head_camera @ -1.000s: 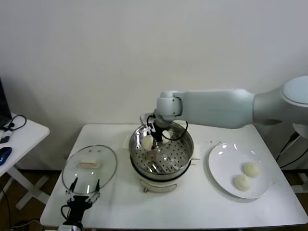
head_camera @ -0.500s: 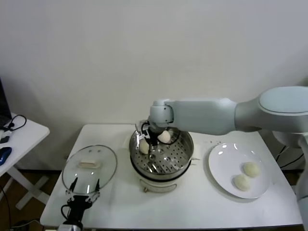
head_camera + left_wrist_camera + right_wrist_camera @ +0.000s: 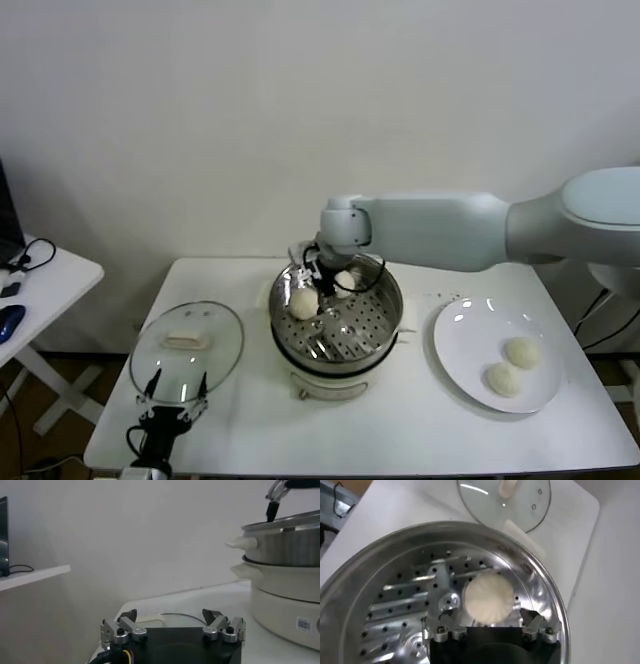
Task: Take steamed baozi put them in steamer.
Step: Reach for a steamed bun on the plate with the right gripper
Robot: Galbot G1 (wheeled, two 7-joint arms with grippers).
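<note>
A: Going from the left, what is sitting on the white table [image 3: 420, 420]?

B: The left gripper [image 3: 172, 397] is waiting at the near left corner, fingers spread and holding nothing. Just behind it the glass lid [image 3: 187, 350] is lying flat.

A: And the steamer [image 3: 336, 325]?

B: It is standing mid-table. The right gripper [image 3: 322, 281] is hanging inside its far left rim, claws spread, with one baozi [image 3: 488, 595] resting on the perforated tray just between them and no longer pinched. A second bun [image 3: 346, 283] is lying just beside it, toward the back.

A: What is worrying you?

B: I judge the open fingertips are flanking that bun closely, so lifting out at a slant could be nudging it or rolling it into its neighbour.

A: And further right?

B: Two more buns [image 3: 511, 365] are waiting on the white plate [image 3: 463, 335]. A plain pale wall is rising behind, and a second white table [image 3: 45, 280] with cables is standing well apart at the far left.
</note>
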